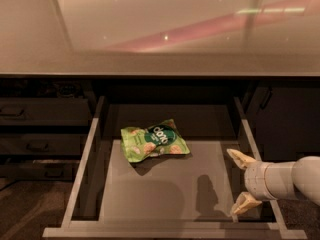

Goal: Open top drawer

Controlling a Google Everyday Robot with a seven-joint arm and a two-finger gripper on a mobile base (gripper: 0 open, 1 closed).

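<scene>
The top drawer (80, 174) stands pulled far out under the countertop, its deep grey tray showing. Its front edge (170, 232) runs along the bottom of the view; the handle is out of view below. My gripper (240, 181) comes in from the right on a white arm, over the tray's right side near the right wall. Its two cream fingers (241, 158) are spread apart and hold nothing. A green snack bag (152, 140) lies flat in the tray, left of the gripper and apart from it.
A glossy beige countertop (160, 29) overhangs the drawer. Narrower dark drawer fronts (40, 111) with small handles stack at the left. A dark cabinet panel (290, 119) stands at the right. Brown floor (25, 209) shows at bottom left.
</scene>
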